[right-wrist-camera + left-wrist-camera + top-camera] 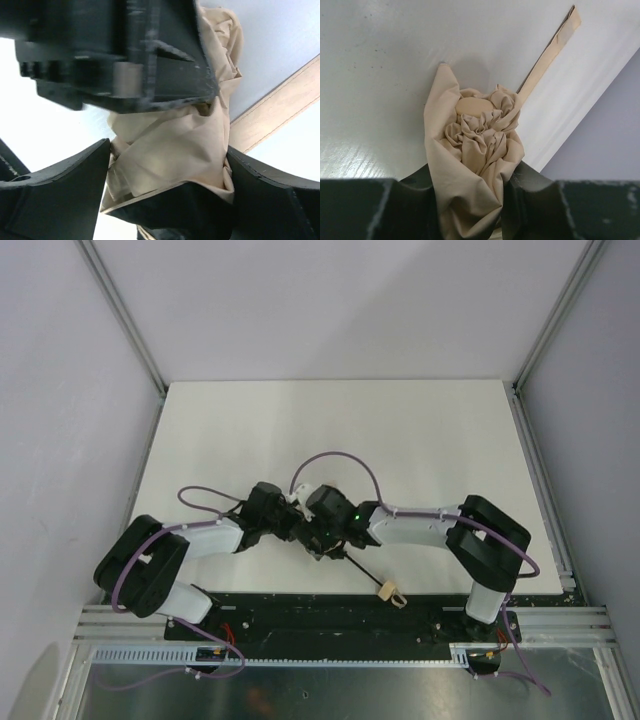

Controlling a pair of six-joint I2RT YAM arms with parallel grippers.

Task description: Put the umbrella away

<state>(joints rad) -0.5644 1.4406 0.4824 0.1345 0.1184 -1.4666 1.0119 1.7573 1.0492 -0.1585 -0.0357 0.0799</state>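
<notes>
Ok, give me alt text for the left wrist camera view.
Bunched beige umbrella fabric sits squeezed between the two dark fingers of the left gripper, over a white table. A flat tan strip runs from behind it toward the upper right.

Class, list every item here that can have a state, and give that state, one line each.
umbrella: collapsed, loosely bunched, bare shaft sticking out to the handle.
left gripper: shut on the umbrella.
right gripper: open, jaws wide on either side of the umbrella.
</notes>
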